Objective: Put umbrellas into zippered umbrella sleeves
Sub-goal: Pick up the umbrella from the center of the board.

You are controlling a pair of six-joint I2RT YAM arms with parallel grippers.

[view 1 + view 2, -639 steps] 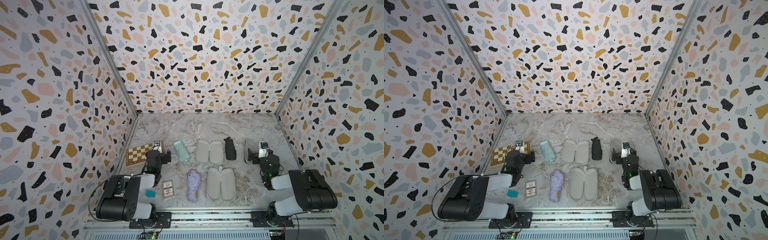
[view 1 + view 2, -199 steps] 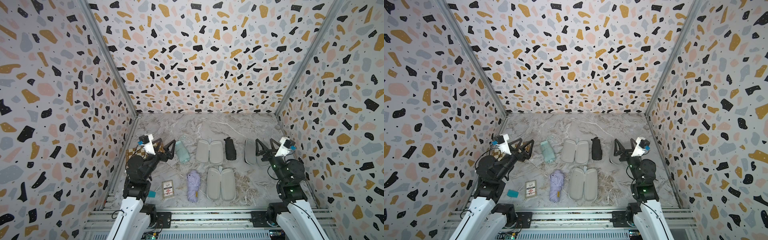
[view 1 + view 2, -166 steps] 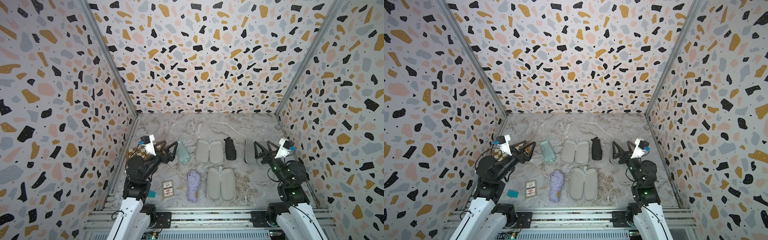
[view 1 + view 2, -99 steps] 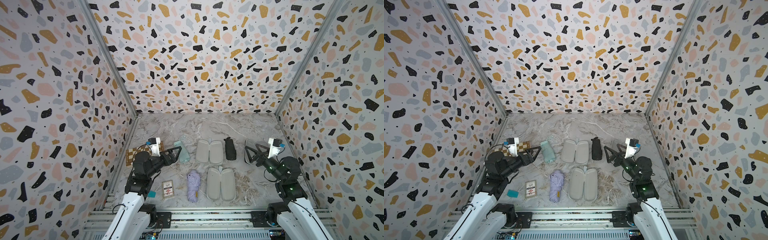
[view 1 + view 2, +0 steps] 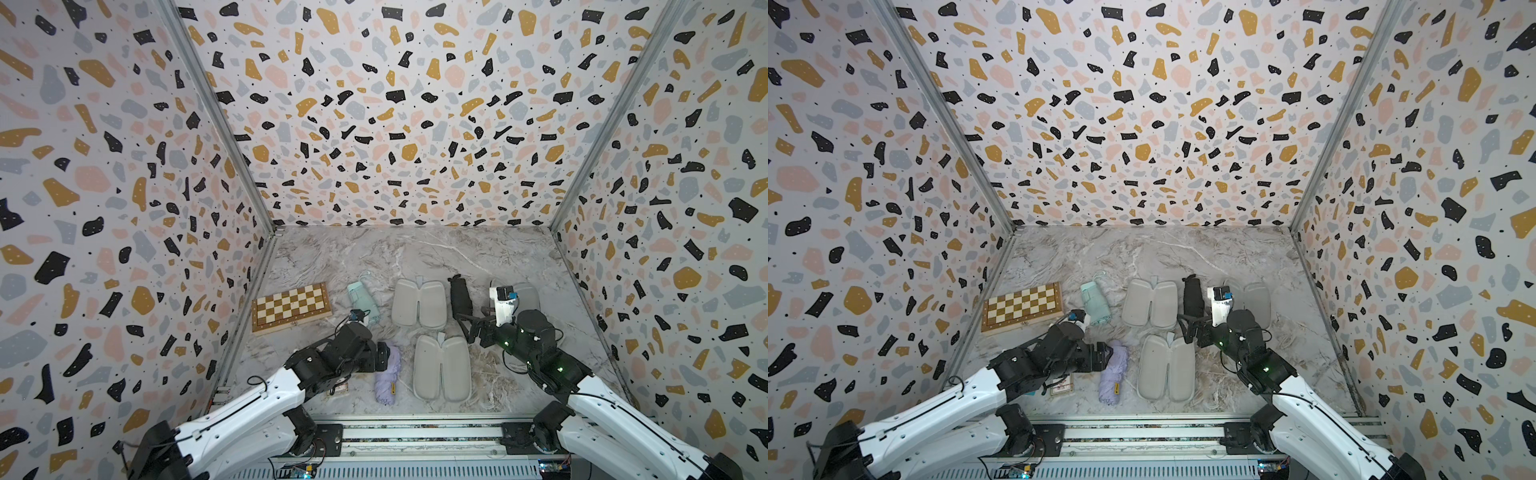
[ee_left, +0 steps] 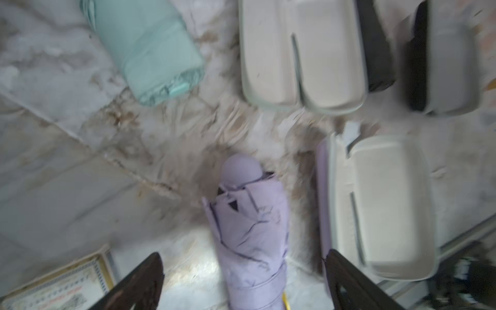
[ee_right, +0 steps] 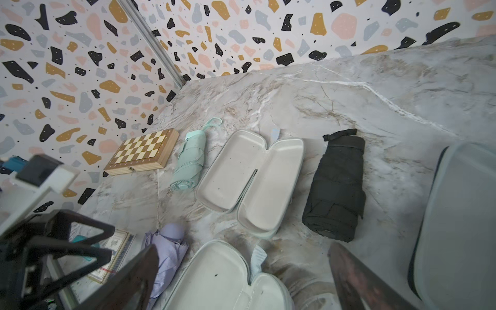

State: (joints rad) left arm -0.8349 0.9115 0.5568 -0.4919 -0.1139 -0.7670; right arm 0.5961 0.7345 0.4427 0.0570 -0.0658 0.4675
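So far nothing is packed: the mint umbrella (image 7: 188,163), lilac umbrella (image 5: 386,380) and black umbrella (image 7: 335,188) are laid on the table (image 5: 374,257) beside opened, empty sleeves (image 7: 249,177); the lilac umbrella is below the wide-spread left gripper (image 6: 243,264), and the right gripper (image 7: 243,253) is held wide near the black umbrella

Enclosure: three terrazzo-patterned walls (image 5: 374,124), white ground with ochre, pink, grey and black flecks. Two aluminium corner posts (image 5: 216,120). Grey-white veined marble floor (image 5: 374,253). Near edge: metal rail (image 5: 415,434). Even light.
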